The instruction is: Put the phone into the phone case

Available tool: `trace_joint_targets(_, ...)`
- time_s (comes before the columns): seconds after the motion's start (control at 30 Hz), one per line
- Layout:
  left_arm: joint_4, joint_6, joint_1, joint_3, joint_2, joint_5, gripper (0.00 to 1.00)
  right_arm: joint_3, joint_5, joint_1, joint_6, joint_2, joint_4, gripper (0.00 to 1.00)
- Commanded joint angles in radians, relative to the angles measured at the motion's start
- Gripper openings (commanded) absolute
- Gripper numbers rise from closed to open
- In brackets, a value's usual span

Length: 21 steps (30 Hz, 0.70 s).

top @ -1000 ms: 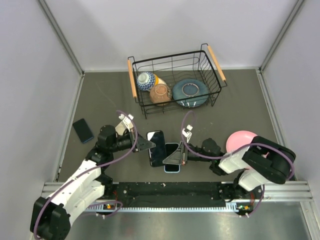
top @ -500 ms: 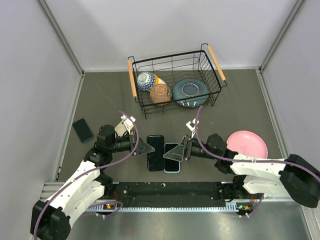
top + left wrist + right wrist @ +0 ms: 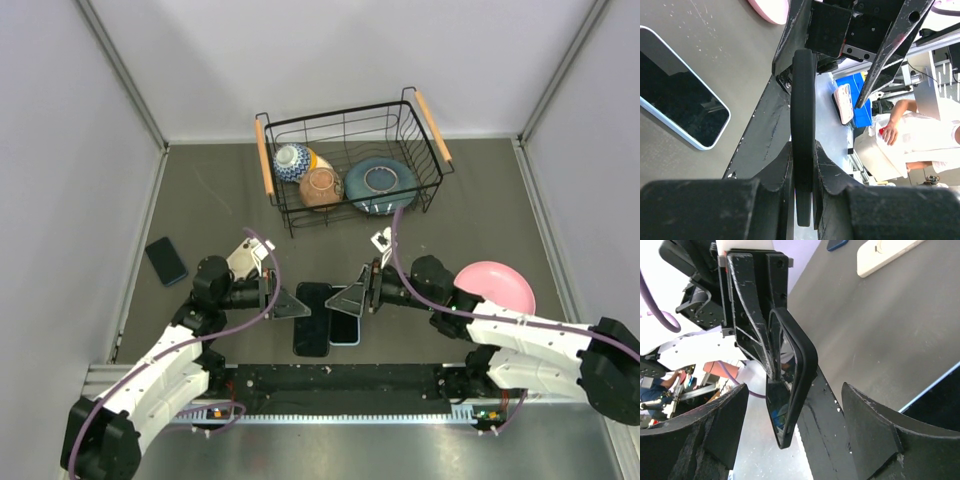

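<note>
The phone (image 3: 346, 330), pale blue edge, lies flat on the surface (image 3: 480, 210), dark face up, just beside the black phone case (image 3: 312, 328). So the left gripper (image 3: 291, 303) is clamped on that case, while the right gripper (image 3: 352, 298) sits spread wide around its far end

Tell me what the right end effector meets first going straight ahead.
Probably the black phone clamped in the left end effector: it sits dead ahead of the right end effector, whose jaws stand open. Gap unclear.
</note>
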Motion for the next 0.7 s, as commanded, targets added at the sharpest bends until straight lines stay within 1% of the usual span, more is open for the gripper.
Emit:
trace_joint_targets(0.0,0.111,-0.030,-0.011,-0.005,-0.009,0.050,0.00,0.061,-0.027,-0.008,-0.030,0.014,0.066,0.73)
trace_joint_targets(0.13,0.117,-0.035,-0.015,-0.002,0.003,0.047,0.00,0.094,-0.024,-0.008,-0.031,0.034,0.064,0.67)
trace_joint_targets(0.23,0.114,-0.038,-0.016,0.004,0.006,0.046,0.00,0.127,-0.029,-0.008,-0.036,0.052,0.055,0.60)
trace_joint_targets(0.3,0.103,-0.035,-0.016,0.006,0.009,0.047,0.00,0.137,-0.027,-0.006,-0.039,0.060,0.064,0.53)
trace_joint_targets(0.33,0.095,-0.035,-0.016,0.006,0.009,0.044,0.00,0.144,-0.026,-0.008,-0.039,0.069,0.067,0.47)
trace_joint_targets(0.4,0.065,-0.019,-0.016,0.010,0.014,0.021,0.00,0.148,-0.022,-0.008,-0.037,0.078,0.081,0.40)
trace_joint_targets(0.43,0.033,-0.015,-0.016,0.011,0.014,0.009,0.00,0.154,-0.022,-0.008,-0.039,0.085,0.084,0.26)
trace_joint_targets(0.5,0.010,-0.018,-0.016,0.011,0.011,-0.016,0.00,0.159,-0.022,-0.008,-0.037,0.086,0.083,0.14)
trace_joint_targets(0.53,-0.016,-0.001,-0.016,0.015,0.011,-0.028,0.00,0.165,-0.006,-0.008,-0.040,0.082,0.071,0.03)
trace_joint_targets(0.57,-0.059,0.014,-0.016,0.024,0.012,-0.061,0.00,0.170,0.004,-0.006,-0.048,0.077,0.054,0.00)
trace_joint_targets(0.67,-0.141,0.050,-0.016,0.052,0.025,-0.094,0.00,0.196,0.033,-0.002,-0.079,0.063,-0.011,0.00)
